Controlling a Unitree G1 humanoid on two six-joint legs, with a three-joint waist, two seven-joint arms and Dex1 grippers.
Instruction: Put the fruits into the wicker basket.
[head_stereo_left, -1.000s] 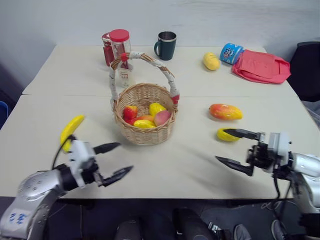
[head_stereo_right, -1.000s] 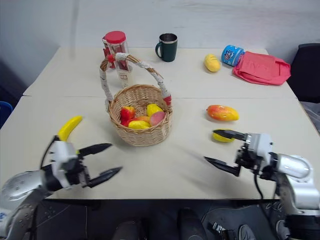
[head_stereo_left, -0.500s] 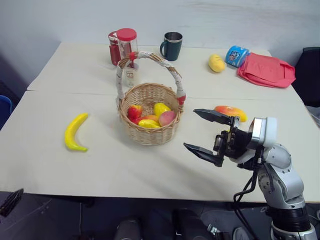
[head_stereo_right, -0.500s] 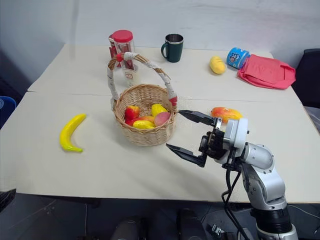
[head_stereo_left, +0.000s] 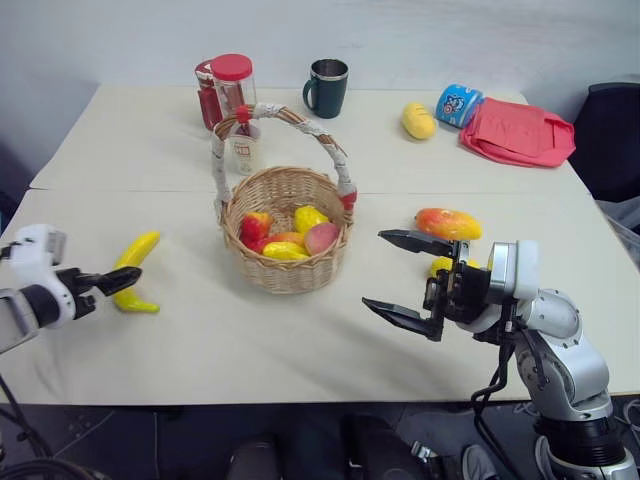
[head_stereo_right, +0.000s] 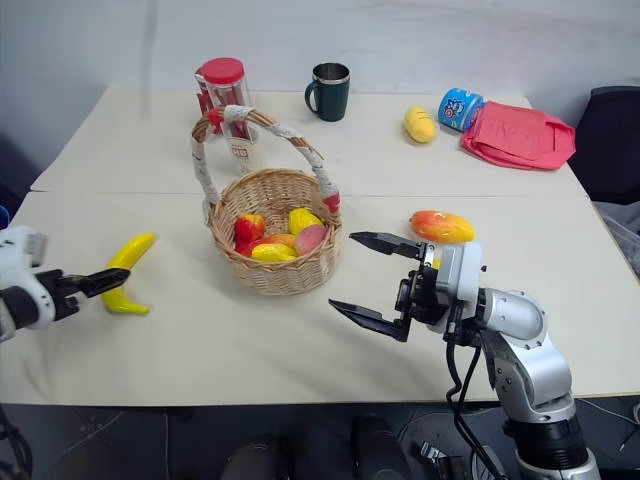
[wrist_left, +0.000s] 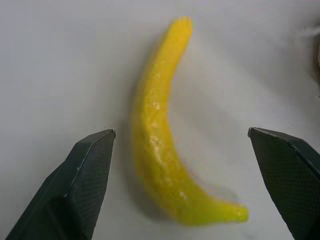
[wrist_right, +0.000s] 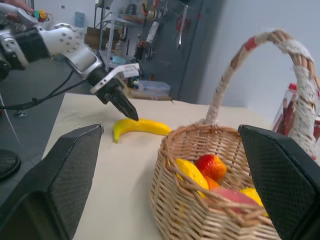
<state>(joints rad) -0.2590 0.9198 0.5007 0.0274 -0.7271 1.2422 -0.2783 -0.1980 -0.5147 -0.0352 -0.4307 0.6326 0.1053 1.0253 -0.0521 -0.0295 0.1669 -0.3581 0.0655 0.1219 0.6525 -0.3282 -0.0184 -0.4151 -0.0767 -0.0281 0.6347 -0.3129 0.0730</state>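
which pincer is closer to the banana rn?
Left. The left pincer is open and poised right at the banana, its fingers on either side. The right pincer, also open, is across the wicker basket from it.

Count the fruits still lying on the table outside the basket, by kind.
Banana: 1
Mango: 1
Lemons: 2 (far lemon; near lemon, partly hidden behind the right gripper)
Total: 4
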